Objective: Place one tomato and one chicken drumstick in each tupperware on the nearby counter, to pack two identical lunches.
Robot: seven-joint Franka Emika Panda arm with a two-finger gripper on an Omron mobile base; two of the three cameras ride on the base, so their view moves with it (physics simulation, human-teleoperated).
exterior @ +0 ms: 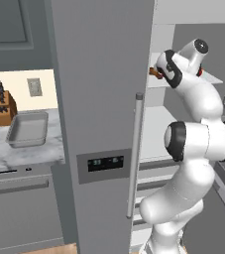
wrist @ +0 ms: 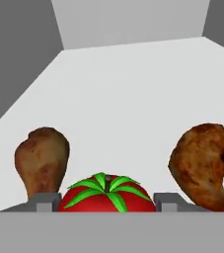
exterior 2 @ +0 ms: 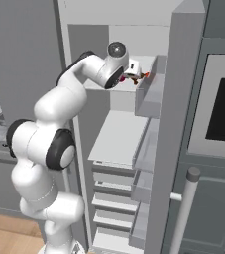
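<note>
A red tomato (wrist: 106, 195) with a green stalk sits on the white fridge shelf (wrist: 133, 84), right between my gripper's (wrist: 107, 205) two fingertips (wrist: 44, 205), which press against its sides. One browned chicken drumstick (wrist: 42, 163) lies just left of it and another drumstick (wrist: 205, 165) just right. From the right base view my gripper (exterior 2: 139, 75) reaches onto the upper shelf, with a bit of red at its tip. A grey tupperware (exterior: 28, 129) stands open on the marbled counter (exterior: 0, 149) at the far left.
The tall grey fridge door (exterior: 99, 99) with its long handle (exterior: 136, 149) stands between the shelves and the counter. A knife block (exterior: 2, 104) stands behind the tupperware. Door bins (exterior 2: 148, 94) and a wall oven (exterior 2: 223, 104) are to the right.
</note>
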